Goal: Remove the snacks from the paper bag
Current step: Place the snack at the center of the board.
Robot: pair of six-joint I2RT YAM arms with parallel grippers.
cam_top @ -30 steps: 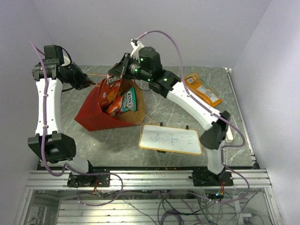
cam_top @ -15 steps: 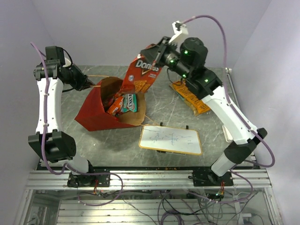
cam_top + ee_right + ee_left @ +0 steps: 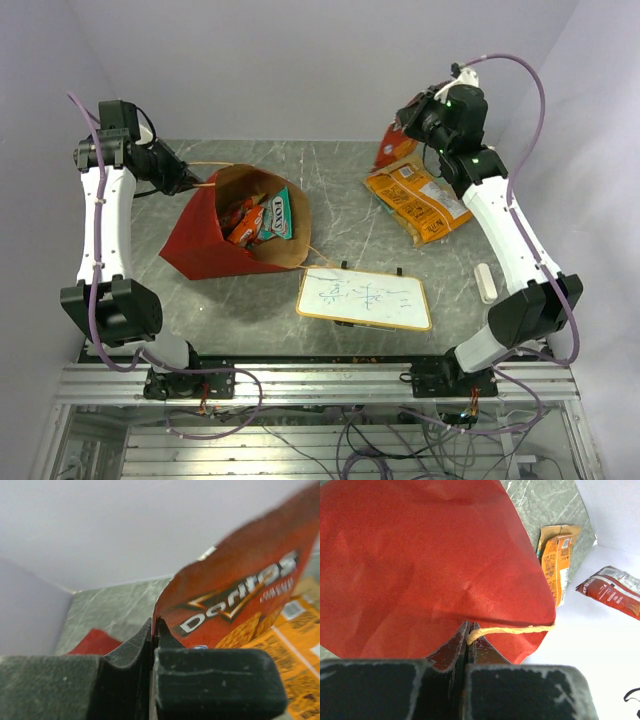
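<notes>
The paper bag (image 3: 205, 245) lies tilted on the table, red outside, with its brown mouth facing right. Inside it I see a teal packet (image 3: 279, 213) and red-orange packets (image 3: 245, 222). My left gripper (image 3: 193, 181) is shut on the bag's string handle (image 3: 512, 629), which is pinched at the fingertips of the left gripper (image 3: 468, 629) against the red paper bag (image 3: 410, 555). My right gripper (image 3: 405, 128) hangs above the back right of the table. It is shut on the top edge of a red Doritos packet (image 3: 240, 590), and the right gripper (image 3: 154, 625) holds this red Doritos packet (image 3: 390, 152) above a large orange chip bag (image 3: 420, 200).
A tan-framed whiteboard (image 3: 365, 297) lies near the front middle of the table. A small white bar (image 3: 486, 282) sits by the right edge. The left wrist view shows the orange chip bag (image 3: 556, 562) and the red packet (image 3: 615, 592) beyond the paper bag.
My right arm has lifted the red Doritos packet out of the paper bag and swung it right to the back corner. The left gripper has kept hold of the handle.
</notes>
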